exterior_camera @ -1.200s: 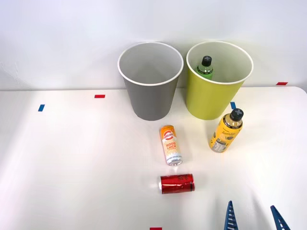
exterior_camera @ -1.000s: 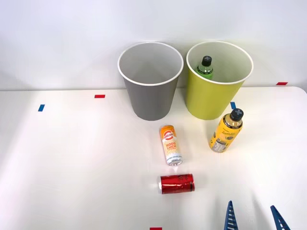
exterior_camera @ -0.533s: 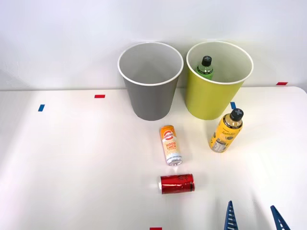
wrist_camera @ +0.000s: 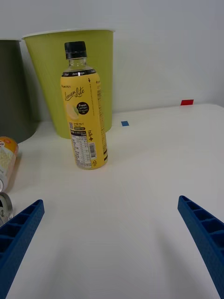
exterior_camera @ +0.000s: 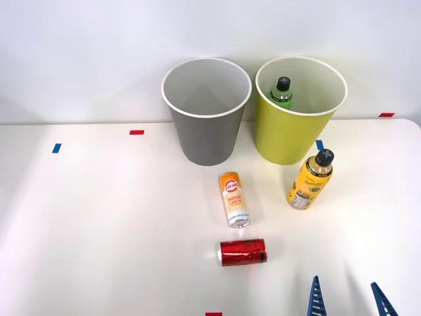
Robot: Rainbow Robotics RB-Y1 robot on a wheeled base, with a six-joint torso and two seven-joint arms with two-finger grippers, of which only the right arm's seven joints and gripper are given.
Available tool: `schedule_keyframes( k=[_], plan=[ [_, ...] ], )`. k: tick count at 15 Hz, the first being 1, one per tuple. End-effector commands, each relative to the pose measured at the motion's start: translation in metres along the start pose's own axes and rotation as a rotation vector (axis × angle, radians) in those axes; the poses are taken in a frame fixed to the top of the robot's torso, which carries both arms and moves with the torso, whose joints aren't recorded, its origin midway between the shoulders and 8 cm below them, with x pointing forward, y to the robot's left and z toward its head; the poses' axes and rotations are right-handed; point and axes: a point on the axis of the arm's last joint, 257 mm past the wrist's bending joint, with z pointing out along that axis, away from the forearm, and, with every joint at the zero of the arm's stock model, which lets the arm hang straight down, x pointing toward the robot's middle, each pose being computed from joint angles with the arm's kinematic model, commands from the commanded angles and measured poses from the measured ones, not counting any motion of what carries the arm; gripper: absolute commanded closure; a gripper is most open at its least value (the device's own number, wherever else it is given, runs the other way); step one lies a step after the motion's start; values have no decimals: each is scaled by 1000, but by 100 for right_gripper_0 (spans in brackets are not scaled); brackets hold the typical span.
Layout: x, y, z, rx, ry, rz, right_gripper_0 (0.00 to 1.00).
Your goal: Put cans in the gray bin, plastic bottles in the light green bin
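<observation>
The yellow-labelled plastic bottle [exterior_camera: 311, 180] [wrist_camera: 85, 108] stands upright on the white table, just in front of the light green bin [exterior_camera: 297, 128] [wrist_camera: 74, 65]. A green bottle [exterior_camera: 281, 92] rests inside that bin. The gray bin [exterior_camera: 206, 125] [wrist_camera: 11, 88] stands to its left. The orange-and-white can [exterior_camera: 233, 199] [wrist_camera: 5, 159] lies on its side in front of the gray bin. Nearer me, the red can [exterior_camera: 243, 252] also lies on its side. My right gripper [exterior_camera: 346, 303] [wrist_camera: 109, 238] is open at the table's near edge, well short of the yellow bottle, holding nothing.
Red tape marks [exterior_camera: 137, 132] [exterior_camera: 386, 114] [exterior_camera: 213, 314] and blue ones [exterior_camera: 56, 148] [exterior_camera: 319, 144] dot the white table [exterior_camera: 99, 217]. A plain white wall rises behind the bins.
</observation>
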Motion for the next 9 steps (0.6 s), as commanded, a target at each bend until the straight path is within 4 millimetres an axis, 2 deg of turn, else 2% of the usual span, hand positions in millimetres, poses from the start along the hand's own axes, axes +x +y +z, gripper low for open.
schedule_keyframes(
  k=[1,9],
  plan=[
    [0,0,0,0,0,0,0],
    [0,0,0,0,0,0,0]
  ],
)
